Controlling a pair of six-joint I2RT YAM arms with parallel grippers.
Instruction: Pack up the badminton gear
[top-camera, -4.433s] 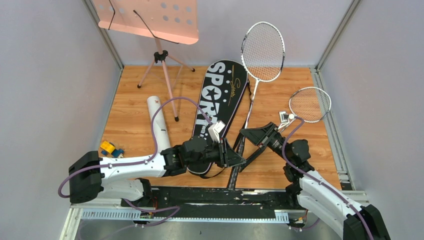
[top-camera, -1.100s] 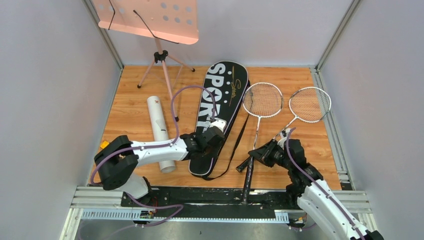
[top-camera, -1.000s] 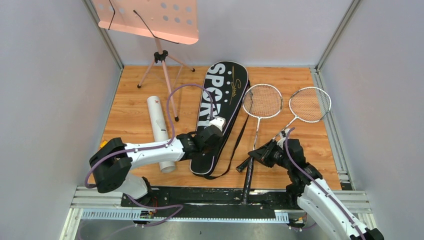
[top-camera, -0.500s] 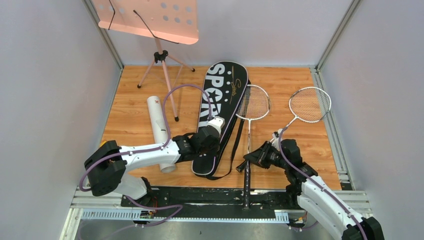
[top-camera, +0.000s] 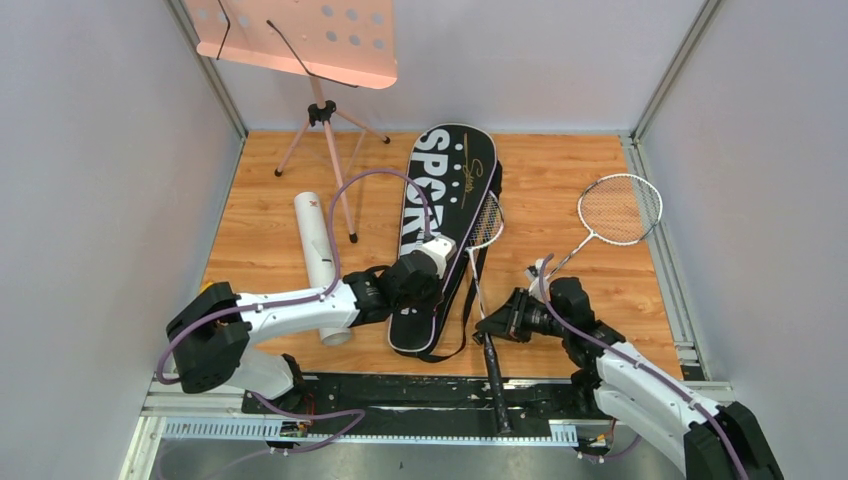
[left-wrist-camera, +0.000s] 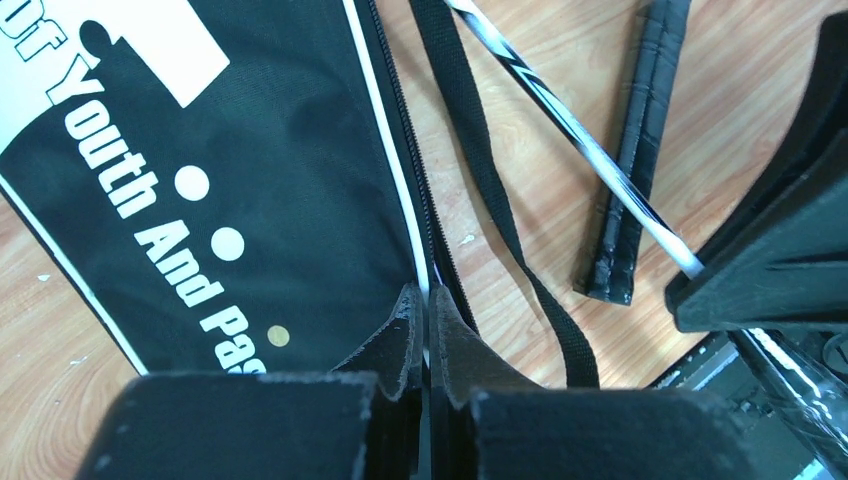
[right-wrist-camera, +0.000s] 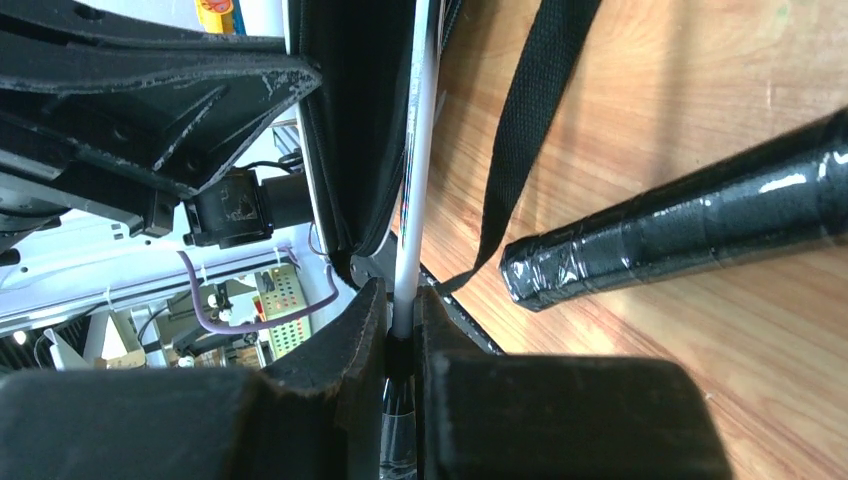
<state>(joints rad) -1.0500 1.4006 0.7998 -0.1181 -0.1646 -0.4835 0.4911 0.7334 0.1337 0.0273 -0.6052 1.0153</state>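
Robot lab cell: grey walls (top-camera: 90, 150), aluminium framing (top-camera: 668, 75).

black bag (top-camera: 447, 175), big white "spor", smaller "of youth and pas"

Open floor (top-camera: 556, 180) right of bag (top-camera: 440, 180); stand leg (top-camera: 333, 165) close beside tube (top-camera: 318, 250).

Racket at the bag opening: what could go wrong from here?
The right hand pinches only the thin shaft, so the racket may twist. The left hand holds just the edge of the bag; if it slips, the head may catch. The loose strap lies by the shaft and could snag.
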